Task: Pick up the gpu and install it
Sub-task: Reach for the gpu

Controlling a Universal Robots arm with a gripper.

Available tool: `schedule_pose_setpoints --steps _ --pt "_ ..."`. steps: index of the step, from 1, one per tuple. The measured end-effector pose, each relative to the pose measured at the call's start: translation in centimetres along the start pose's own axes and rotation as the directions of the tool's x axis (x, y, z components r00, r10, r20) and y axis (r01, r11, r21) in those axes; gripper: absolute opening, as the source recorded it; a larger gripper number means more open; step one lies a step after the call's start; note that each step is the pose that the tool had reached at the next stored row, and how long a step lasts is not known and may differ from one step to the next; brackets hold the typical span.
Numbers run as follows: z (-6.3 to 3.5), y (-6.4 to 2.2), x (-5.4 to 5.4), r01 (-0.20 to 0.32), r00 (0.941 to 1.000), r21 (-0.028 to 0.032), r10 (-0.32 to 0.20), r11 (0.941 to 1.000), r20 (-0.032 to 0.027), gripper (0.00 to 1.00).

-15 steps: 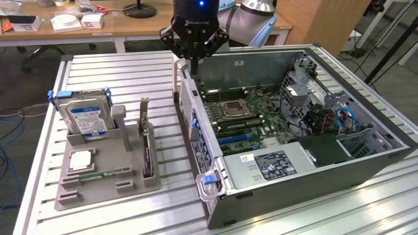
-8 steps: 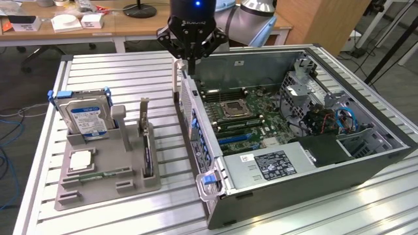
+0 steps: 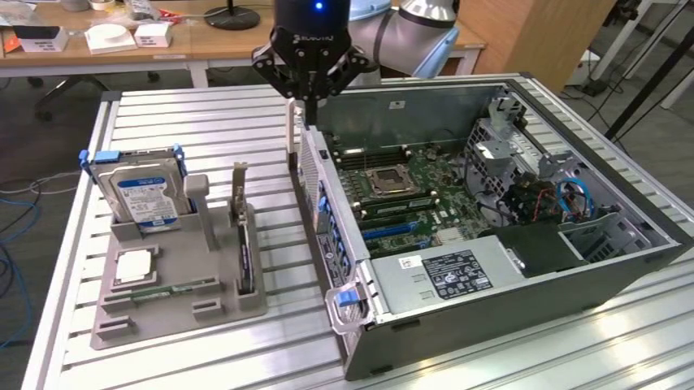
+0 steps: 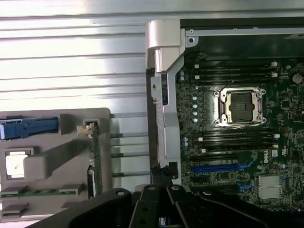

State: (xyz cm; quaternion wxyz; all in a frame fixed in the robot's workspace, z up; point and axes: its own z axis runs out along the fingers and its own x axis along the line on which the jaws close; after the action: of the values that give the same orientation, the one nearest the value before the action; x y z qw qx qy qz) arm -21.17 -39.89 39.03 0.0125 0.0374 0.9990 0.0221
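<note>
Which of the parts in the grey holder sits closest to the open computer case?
The gpu: the dark card standing on edge along the holder's side facing the case. The hard drive, processor and RAM stick sit farther away.

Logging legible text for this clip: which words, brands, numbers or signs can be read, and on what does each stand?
"ROBOTIQ": on the body of the black tool, exterior view.
"DELL": printed sideways on the green motherboard, wrist view.
Blue-and-white label on the silver hard drive: too small to read.
Black label and white sticker on the grey metal power supply box: too small to read.
</note>
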Motion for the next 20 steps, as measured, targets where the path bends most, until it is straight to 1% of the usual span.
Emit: schedule_pose_setpoints --steps 20 --pt "0.00 -0.19 2.5 0.000 1.0000 0.0000 0.000 1.0000 0.0000 0.11"
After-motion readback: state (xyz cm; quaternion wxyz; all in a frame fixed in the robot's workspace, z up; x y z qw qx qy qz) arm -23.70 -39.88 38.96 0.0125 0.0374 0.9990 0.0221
